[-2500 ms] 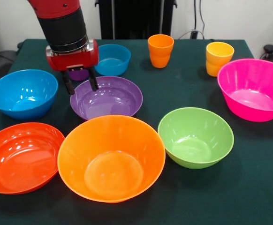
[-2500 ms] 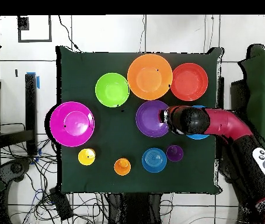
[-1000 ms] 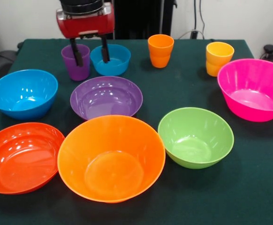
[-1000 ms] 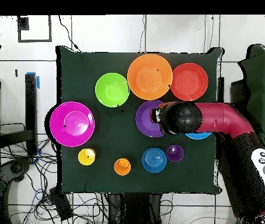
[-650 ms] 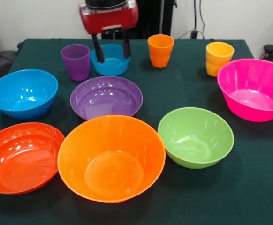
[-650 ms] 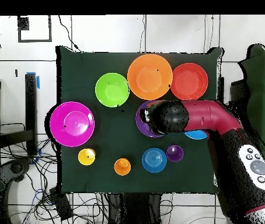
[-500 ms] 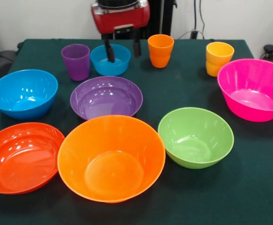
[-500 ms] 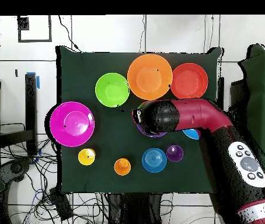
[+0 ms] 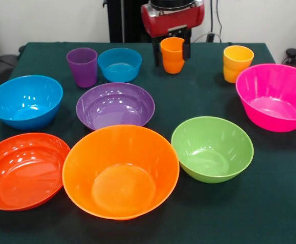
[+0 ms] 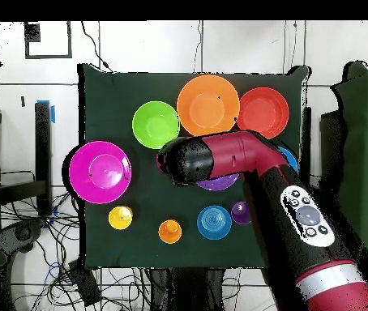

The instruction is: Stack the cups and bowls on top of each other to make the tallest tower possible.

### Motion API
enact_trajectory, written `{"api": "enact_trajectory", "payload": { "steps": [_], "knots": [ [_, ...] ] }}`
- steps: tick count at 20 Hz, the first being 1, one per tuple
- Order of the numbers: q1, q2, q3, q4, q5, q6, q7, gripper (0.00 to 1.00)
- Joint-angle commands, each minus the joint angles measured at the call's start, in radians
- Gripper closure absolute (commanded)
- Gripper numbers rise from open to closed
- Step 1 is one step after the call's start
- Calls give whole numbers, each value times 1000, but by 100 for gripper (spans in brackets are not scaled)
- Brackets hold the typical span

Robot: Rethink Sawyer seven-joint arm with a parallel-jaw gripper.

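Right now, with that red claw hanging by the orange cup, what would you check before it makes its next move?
1. Gripper open: ok, fingers spread wide.
2. Gripper lined up with the orange cup: ok in the front view, one finger at each side; depth cannot tell.
3. Orange cup upright and free: ok, standing alone on the table.
4. Gripper empty: ok, nothing held.
5. Tower started: not ok, every bowl sits apart, including the pink bowl.
6. Neighbours clear of the cup: ok, the small blue bowl and the yellow cup stand apart from it.
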Motion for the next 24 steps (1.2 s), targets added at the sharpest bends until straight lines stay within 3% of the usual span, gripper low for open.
{"api": "enact_trajectory", "payload": {
  "steps": [1,9,24],
  "knots": [
    [50,67,-72,17,0,-12,131,0],
    [71,114,-87,-10,9,-40,120,0],
    [122,116,-119,6,32,-90,167,0]
  ]
}}
